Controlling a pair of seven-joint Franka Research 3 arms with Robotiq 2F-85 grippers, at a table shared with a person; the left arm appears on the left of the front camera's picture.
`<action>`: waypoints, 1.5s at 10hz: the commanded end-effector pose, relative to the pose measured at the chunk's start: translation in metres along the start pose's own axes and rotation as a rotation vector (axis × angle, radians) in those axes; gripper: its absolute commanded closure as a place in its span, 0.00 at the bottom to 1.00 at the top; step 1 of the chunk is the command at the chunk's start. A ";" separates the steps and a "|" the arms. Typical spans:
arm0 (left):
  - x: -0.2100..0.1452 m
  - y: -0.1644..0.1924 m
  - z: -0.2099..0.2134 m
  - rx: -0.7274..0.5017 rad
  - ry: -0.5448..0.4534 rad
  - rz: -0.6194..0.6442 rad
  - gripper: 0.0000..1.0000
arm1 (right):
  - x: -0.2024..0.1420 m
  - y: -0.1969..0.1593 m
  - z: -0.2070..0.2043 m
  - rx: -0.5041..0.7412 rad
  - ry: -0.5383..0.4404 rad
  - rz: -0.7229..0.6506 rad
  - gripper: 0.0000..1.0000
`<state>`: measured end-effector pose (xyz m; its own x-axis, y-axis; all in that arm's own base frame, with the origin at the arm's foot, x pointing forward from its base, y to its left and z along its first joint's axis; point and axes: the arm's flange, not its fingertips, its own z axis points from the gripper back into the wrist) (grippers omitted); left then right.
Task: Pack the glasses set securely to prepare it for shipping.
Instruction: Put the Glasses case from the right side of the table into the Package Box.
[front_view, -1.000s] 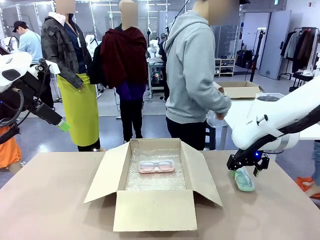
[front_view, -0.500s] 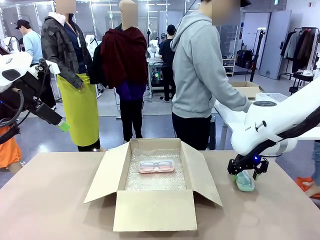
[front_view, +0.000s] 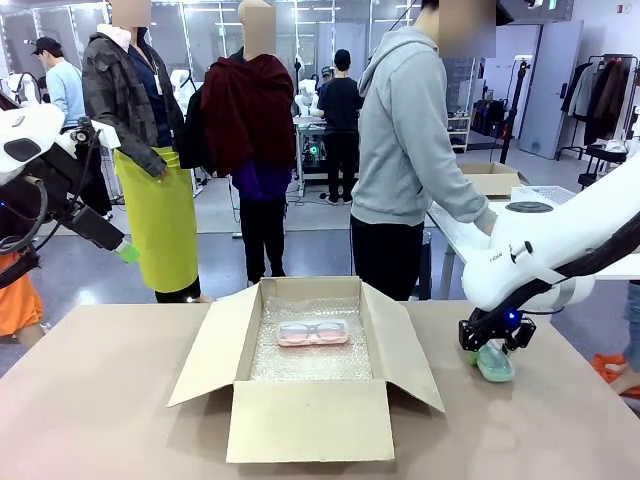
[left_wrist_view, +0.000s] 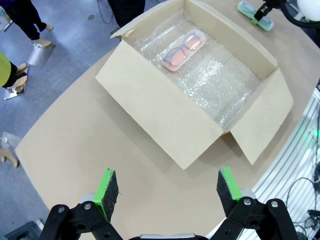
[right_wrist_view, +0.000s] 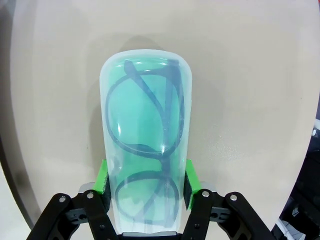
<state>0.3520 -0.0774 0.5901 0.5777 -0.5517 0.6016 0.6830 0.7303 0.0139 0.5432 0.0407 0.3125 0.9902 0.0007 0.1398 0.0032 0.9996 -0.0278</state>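
A pale pink glasses case (front_view: 313, 332) lies flat on bubble wrap inside the open cardboard box (front_view: 308, 422) at the table's middle; the left wrist view shows the pink case (left_wrist_view: 183, 50) from above. The mint green glasses case (front_view: 496, 364) rests on the table to the right of the box. My right gripper (front_view: 490, 346) is down over it. In the right wrist view the green pads (right_wrist_view: 103, 182) press both long sides of the mint case (right_wrist_view: 145, 130). My left gripper (left_wrist_view: 164, 186) hangs open and empty, high off the table's left side (front_view: 126, 252).
Bubble wrap (left_wrist_view: 220, 85) lines the box floor, and its four flaps (front_view: 205, 355) stand spread outward. A person in a grey hoodie (front_view: 410, 150) stands beyond the far right edge, turned toward another table. Bare tabletop (front_view: 90, 400) lies left of the box.
My right gripper has come down lower onto the mint green case and its pads now grip the sides. The person in grey has stepped to the right. The left arm is still.
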 end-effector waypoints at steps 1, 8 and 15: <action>0.000 0.001 0.003 -0.005 -0.008 -0.007 0.00 | 0.000 0.004 0.001 -0.002 -0.003 -0.028 0.76; 0.000 0.001 0.003 -0.005 -0.008 -0.007 0.00 | -0.013 -0.005 0.129 0.079 -0.022 0.098 0.76; 0.000 0.001 0.003 -0.005 -0.008 -0.007 0.00 | -0.015 -0.004 0.151 0.068 -0.061 0.082 0.76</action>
<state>0.3519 -0.0774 0.5902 0.5775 -0.5517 0.6018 0.6830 0.7303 0.0140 0.5074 0.0415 0.4585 0.9766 0.0720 0.2025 -0.0813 0.9960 0.0379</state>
